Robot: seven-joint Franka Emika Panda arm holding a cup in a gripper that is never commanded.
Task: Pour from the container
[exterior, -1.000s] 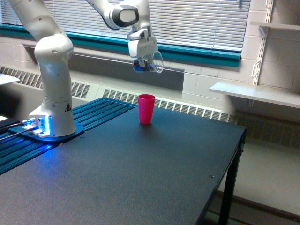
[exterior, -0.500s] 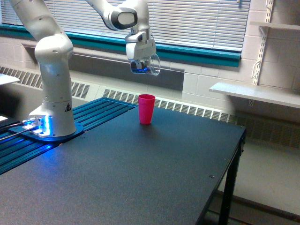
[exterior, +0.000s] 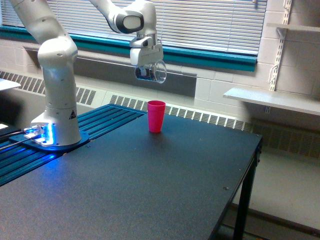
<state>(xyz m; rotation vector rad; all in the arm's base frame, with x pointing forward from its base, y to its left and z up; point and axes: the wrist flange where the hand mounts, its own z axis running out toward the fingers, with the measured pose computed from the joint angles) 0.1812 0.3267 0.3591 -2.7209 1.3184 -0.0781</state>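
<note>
My gripper (exterior: pixel 146 71) hangs in the air above and slightly toward the exterior view's left of the pink cup (exterior: pixel 156 116). It is shut on the container (exterior: pixel 156 71), a small clear plastic cup. The container lies tipped on its side, its round mouth facing the exterior view's right and a little toward the camera. I cannot make out any contents inside it. The pink cup stands upright on the black table (exterior: pixel 150 185), well below the container and apart from it.
The white arm base (exterior: pixel 55 135) stands on a blue ribbed platform (exterior: pixel 30 160) at the exterior view's left. The table's right edge (exterior: pixel 245 180) drops to the floor. A window ledge and blinds run behind, and a white shelf (exterior: pixel 272 100) is at the right.
The gripper has moved toward the exterior view's left with the container. The container has turned, so its mouth now faces more toward the camera. The pink cup has not moved.
</note>
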